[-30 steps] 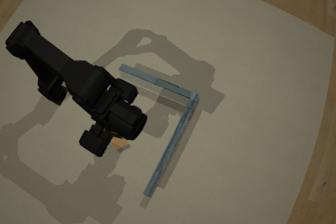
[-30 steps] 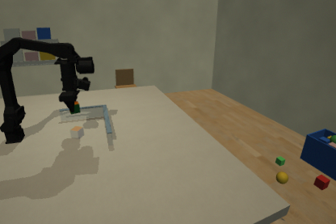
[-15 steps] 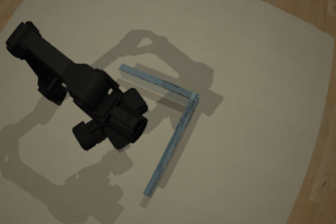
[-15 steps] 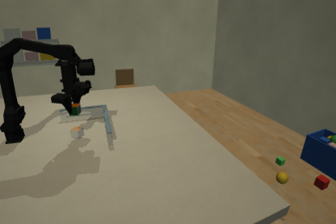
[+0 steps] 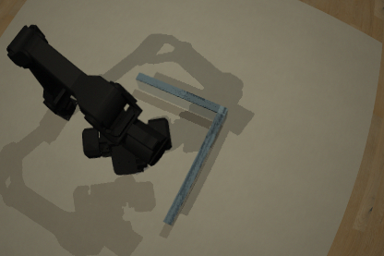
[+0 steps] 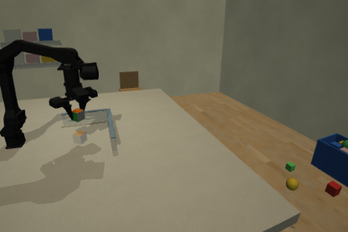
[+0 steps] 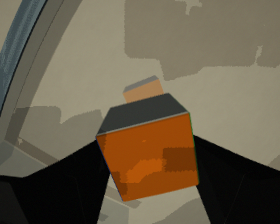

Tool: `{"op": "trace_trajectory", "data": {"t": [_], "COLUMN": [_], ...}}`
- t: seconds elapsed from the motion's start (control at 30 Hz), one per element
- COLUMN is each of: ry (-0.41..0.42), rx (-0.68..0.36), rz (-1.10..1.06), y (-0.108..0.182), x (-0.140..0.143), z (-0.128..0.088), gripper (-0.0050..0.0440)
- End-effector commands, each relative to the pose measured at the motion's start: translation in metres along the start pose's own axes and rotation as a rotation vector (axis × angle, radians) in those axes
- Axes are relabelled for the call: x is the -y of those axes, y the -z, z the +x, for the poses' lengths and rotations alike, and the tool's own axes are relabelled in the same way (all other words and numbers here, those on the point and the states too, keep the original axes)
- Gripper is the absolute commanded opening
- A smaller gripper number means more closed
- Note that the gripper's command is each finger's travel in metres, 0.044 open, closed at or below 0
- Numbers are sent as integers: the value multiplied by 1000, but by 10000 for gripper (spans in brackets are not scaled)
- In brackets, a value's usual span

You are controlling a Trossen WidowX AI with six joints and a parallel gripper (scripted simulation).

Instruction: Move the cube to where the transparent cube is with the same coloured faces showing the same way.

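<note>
One black arm [image 6: 39, 49] bends over the table [image 6: 176, 153], wrist pointing down, gripper [image 6: 78, 109] clamped on the cube [image 7: 150, 153], orange face toward the wrist camera. Transparent cube [image 6: 79, 136] sits nearby on the table; blue L-shaped rail [image 5: 200, 155] lies just beside.

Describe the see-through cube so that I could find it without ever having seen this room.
Start at the black robot arm on the big pale table, then find the blue L-shaped strip lying beside it. The see-through cube sits just in front of that strip, faint with an orange top, unlike the solid orange-and-green cube pinched in the gripper.
</note>
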State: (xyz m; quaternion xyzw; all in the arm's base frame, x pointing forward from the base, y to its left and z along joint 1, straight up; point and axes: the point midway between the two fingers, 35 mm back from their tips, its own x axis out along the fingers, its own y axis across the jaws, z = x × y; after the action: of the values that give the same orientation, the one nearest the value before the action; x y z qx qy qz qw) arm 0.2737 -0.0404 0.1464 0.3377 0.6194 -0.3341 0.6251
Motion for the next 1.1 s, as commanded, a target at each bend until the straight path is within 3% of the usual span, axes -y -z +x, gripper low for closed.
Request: {"op": "trace_trajectory", "data": {"t": [0.0,1.07], "ry": [-8,-12], "rx": [9,5], "rz": [114,1089], "y": [-1,-6], "x": [1,1], "z": [-1,13], "gripper": [0,0]}}
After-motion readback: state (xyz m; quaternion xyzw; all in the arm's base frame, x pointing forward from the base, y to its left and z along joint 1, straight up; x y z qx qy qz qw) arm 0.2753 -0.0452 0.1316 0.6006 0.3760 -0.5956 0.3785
